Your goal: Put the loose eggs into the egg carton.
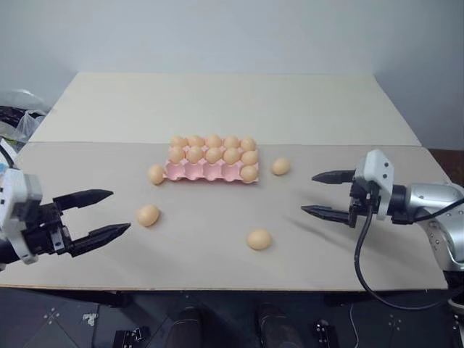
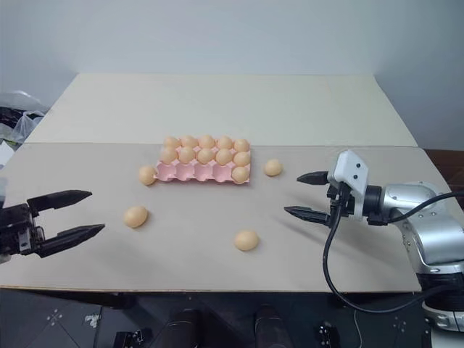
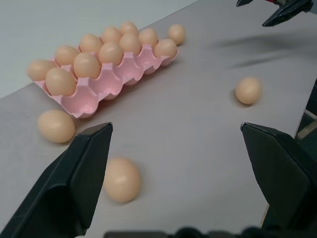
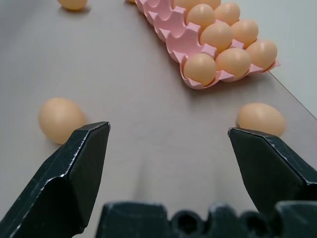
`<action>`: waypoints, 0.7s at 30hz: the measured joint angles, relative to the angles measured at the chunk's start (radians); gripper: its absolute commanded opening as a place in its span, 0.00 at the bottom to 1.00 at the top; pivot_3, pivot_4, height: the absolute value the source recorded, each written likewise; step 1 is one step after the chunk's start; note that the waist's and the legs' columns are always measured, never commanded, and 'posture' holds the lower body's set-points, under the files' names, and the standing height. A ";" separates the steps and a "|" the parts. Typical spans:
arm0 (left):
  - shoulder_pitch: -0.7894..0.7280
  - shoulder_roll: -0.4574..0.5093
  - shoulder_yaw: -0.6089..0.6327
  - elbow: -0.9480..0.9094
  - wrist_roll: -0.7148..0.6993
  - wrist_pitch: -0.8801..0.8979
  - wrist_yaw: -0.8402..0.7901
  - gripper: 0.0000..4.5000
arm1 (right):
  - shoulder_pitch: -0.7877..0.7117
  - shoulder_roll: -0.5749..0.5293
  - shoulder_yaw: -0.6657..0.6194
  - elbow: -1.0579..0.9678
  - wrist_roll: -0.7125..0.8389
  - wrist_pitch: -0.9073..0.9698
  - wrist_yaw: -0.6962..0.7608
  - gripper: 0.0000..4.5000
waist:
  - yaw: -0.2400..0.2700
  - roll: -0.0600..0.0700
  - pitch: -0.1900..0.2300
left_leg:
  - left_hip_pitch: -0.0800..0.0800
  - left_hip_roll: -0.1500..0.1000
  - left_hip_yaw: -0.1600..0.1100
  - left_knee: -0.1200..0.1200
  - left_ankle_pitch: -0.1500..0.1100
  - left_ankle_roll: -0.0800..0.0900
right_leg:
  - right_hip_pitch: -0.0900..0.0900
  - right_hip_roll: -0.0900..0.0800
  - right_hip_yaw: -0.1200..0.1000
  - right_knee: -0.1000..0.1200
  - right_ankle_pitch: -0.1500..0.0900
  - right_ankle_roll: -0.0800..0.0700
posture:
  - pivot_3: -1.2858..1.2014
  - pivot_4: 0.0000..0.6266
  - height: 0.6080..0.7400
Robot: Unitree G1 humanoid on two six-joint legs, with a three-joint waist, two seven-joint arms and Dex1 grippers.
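Beige table (image 1: pixel 304 109) held your pink egg carton (image 1: pixel 210 171) at frame center, four loose eggs (image 1: pixel 259 239) scattered around it; your left gripper (image 1: pixel 101 214) and right gripper (image 1: pixel 319 194) both hung spread, empty.

Head pair overlooks table (image 1: pixel 217 109); wrist cameras low, both seeing egg carton (image 3: pixel 106 82).

The flat molded egg carton (image 1: pixel 210 172) is plain pink, with no print. The smooth oval eggs in its cups (image 1: pixel 213 149) and the four loose eggs (image 1: pixel 259 239) on the tabletop are all an even tan-orange, unspeckled. The broad matte tabletop (image 1: pixel 217 109) is pale beige, unpatterned.
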 measured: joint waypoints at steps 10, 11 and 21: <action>-0.039 0.017 -0.027 0.015 0.001 0.002 -0.011 1.00 | 0.051 0.016 -0.025 -0.101 0.055 0.045 -0.050 0.99 | -0.001 0.000 0.000 | 0.000 0.000 -0.001 0.000 0.000 0.000 | 0.000 0.000 0.000 0.000 0.000 0.000 | 0.52 0.24 1.00; -0.040 0.017 -0.028 0.014 0.000 0.004 -0.013 1.00 | 0.063 0.015 -0.031 -0.112 0.056 0.047 -0.054 0.99 | -0.001 0.000 0.000 | 0.000 0.000 -0.001 0.000 0.000 0.000 | 0.000 0.000 0.000 0.000 0.000 0.000 | 0.52 0.24 1.00; -0.036 -0.006 -0.081 0.031 0.014 -0.010 -0.041 1.00 | 0.037 0.015 0.019 -0.170 0.053 0.113 -0.106 0.99 | -0.003 0.000 0.000 | 0.000 0.000 -0.001 0.000 0.000 0.000 | 0.001 0.000 -0.001 0.000 0.000 0.000 | 0.52 0.24 1.00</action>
